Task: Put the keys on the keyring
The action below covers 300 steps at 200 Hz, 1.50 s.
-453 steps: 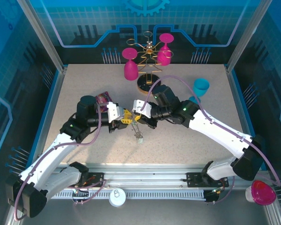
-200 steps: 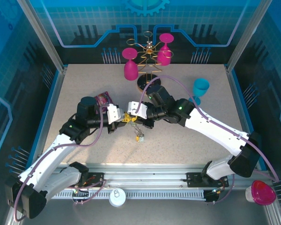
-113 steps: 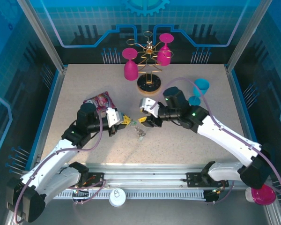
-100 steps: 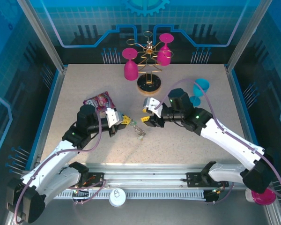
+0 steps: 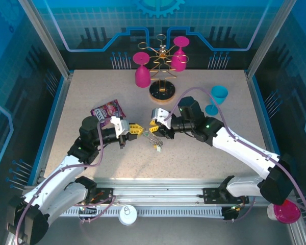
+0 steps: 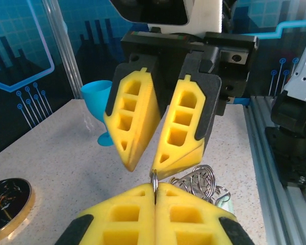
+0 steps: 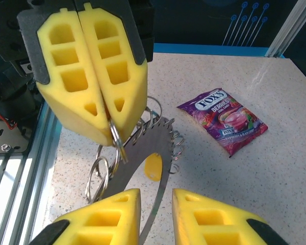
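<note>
Now: left jaws pinch a wire ring, right jaws slightly apart

Bottom of the top view, near edge: white lid (image 5: pixel 127 215) on the rail, pink cup (image 5: pixel 285 210) lower right. Mid-table, left gripper (image 5: pixel 135 129) and right gripper (image 5: pixel 153 125) meet tip to tip at frame centre. Left jaws closed, clamping a thin wire ring (image 6: pixel 154 177) at the very tips. Right jaws part-open with a small gap, tips just above that ring in the left wrist view, clamping nothing I can see. Keyring (image 7: pixel 143 150), a grey loop, hangs under the left tips and runs down below the right gripper; contact there unclear. Keys (image 5: pixel 156 146) dangle just below the two grippers, over the table (image 5: pixel 204 158); touching it or not, can't tell. Coiled rings (image 6: pixel 200 179) sit behind the pinch. Further back: candy packet (image 5: pixel 108 109) left of centre, blue glass (image 5: pixel 218 97) right, then rack (image 5: pixel 162 76) with pink glasses (image 5: pixel 142 71) at top centre.
</note>
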Tool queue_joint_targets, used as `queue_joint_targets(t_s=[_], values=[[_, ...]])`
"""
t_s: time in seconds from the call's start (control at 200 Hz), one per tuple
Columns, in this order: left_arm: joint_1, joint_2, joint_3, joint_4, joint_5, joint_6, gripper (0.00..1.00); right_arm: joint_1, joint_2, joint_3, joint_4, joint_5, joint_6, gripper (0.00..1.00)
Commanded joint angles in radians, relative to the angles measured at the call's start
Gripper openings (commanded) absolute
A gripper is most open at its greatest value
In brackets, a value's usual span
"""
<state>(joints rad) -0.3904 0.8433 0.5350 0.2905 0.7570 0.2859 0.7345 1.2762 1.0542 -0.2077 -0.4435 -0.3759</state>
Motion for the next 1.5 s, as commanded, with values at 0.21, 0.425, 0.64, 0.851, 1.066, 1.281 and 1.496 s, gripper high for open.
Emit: queue_joint_targets(t_s=[0.21,0.425,0.64,0.851,1.066,1.281,1.496], values=[[-0.007,0.003,0.019,0.068,0.059,-0.022,0.00,0.022,0.016,0.049,0.036,-0.117,-0.039,0.24],[-0.006,0.012,0.023,0.075,0.067,-0.026,0.00,0.032,0.040,0.074,0.006,-0.119,-0.067,0.23],[-0.007,0.017,0.023,0.085,0.070,-0.032,0.00,0.037,0.063,0.108,-0.014,-0.133,-0.087,0.14],[-0.007,0.021,0.027,0.096,0.063,-0.035,0.00,0.045,0.075,0.134,-0.067,-0.127,-0.113,0.00],[-0.006,-0.027,0.002,0.058,-0.080,-0.040,0.34,0.048,0.075,0.184,-0.135,0.009,-0.060,0.00],[-0.005,-0.150,-0.050,-0.048,-0.205,-0.064,0.48,0.065,0.074,0.207,-0.186,0.107,-0.054,0.00],[-0.007,-0.249,-0.063,-0.240,-0.333,-0.088,0.44,0.090,0.113,0.295,-0.302,0.214,-0.043,0.00]])
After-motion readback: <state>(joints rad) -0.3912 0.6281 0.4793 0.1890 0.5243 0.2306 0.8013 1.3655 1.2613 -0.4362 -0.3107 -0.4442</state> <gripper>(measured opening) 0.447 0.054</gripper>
